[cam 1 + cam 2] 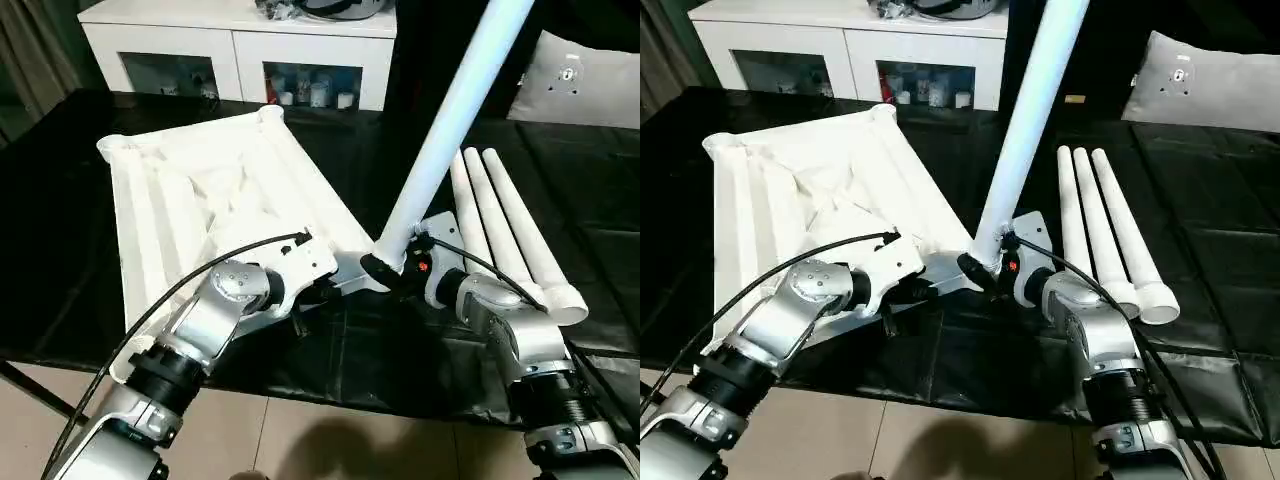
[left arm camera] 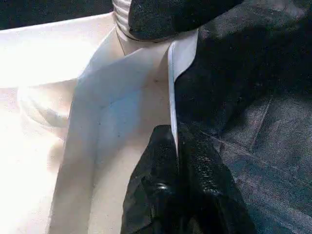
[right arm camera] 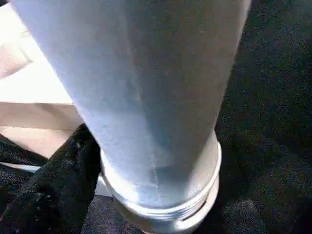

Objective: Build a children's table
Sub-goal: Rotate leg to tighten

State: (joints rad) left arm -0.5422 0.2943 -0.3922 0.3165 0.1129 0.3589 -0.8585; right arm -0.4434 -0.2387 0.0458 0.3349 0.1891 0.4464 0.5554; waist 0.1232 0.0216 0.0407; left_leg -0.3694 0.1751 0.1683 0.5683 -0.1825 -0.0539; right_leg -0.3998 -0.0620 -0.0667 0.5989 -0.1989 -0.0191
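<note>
The white table top lies upside down on black cloth, its ribbed underside facing up. My left gripper is shut on the top's thin rim close to the near right corner. My right gripper is shut on the thick end of one white leg. That leg rises steeply, leaning away to the right, with its threaded base at the corner socket. One black finger presses against the base. Whether the base sits inside the socket is hidden.
Three more white legs lie side by side on the cloth, right of the held leg. A white low cabinet with glass doors stands behind the work surface. A pale cushion rests at the far right.
</note>
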